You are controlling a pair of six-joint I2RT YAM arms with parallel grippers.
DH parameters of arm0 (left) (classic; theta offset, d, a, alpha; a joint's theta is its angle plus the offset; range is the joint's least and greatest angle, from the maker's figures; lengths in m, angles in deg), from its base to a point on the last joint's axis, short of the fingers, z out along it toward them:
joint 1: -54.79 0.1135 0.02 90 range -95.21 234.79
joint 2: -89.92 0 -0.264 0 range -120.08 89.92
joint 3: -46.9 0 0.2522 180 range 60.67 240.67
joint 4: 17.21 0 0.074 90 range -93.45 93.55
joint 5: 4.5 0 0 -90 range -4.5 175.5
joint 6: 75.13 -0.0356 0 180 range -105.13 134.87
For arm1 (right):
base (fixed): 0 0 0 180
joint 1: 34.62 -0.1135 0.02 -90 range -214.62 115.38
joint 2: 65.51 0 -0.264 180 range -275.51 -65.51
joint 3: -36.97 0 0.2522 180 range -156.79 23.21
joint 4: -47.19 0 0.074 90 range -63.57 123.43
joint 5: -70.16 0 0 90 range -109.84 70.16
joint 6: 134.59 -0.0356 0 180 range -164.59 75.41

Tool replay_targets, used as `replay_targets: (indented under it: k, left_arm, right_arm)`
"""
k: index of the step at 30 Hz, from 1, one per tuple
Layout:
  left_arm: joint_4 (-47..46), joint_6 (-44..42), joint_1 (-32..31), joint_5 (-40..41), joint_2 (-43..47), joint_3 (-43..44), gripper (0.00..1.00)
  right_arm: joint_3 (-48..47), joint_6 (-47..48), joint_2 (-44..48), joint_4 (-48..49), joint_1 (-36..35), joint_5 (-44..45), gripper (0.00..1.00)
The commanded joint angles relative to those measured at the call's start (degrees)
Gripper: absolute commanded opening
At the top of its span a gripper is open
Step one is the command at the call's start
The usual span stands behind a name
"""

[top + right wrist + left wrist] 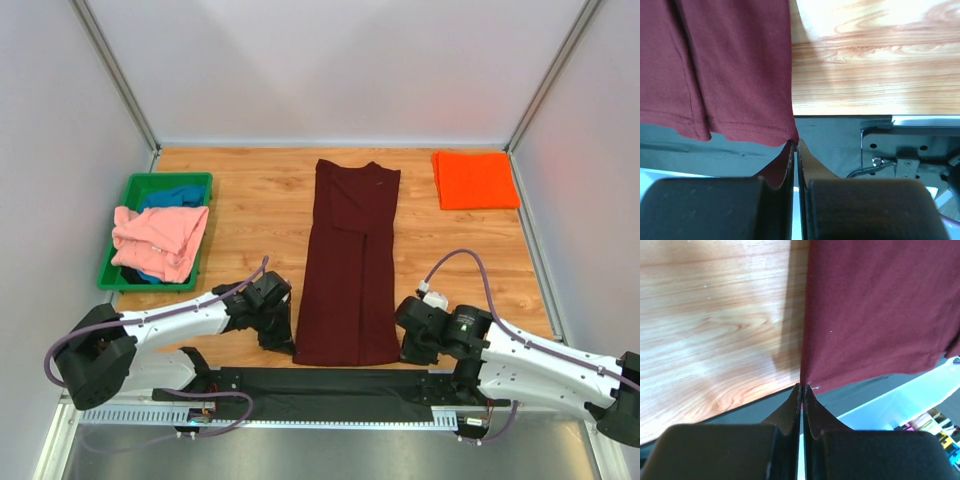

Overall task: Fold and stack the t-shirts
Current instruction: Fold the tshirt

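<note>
We find the maroon t-shirt (347, 265) folded into a long strip, lying flat on the wooden tabletop (250, 210) and running away from both grippers. The left gripper (803, 387) is clenched on its near left hem corner. The right gripper (795, 144) is clenched on the near right corner. The folded orange t-shirt (475, 179) lies well beyond the right gripper. Beyond the left gripper and to its left, a green tray (120, 270) holds the pink t-shirt (160, 240) and the blue t-shirt (180, 195). A black mat (330, 382) borders the wood just behind the grippers. White walls (330, 70) enclose the table.
</note>
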Motion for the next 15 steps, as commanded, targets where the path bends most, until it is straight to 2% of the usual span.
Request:
replay_targets:
  k: [1, 5, 9, 15]
  left_arm:
    - [3.69, 0.46, -0.26, 1.37, -0.33, 3.83, 0.00]
    - [5.80, -1.47, 0.36, 2.60, -3.49, 8.13, 0.00]
    - [9.23, -6.03, 4.03, 3.31, -7.71, 14.72, 0.00]
    - [12.74, -10.87, 9.84, 3.92, -15.25, 25.08, 0.00]
  right_arm:
    - [-5.61, 2.79, -2.22, -3.51, -0.36, 4.74, 0.00]
    - [-9.57, 6.65, -6.35, -4.30, -0.01, 8.34, 0.00]
    - [-13.17, 11.92, -10.48, -2.73, 1.66, 9.75, 0.00]
    - [-18.80, 23.50, -18.47, 1.05, 10.70, 9.84, 0.00]
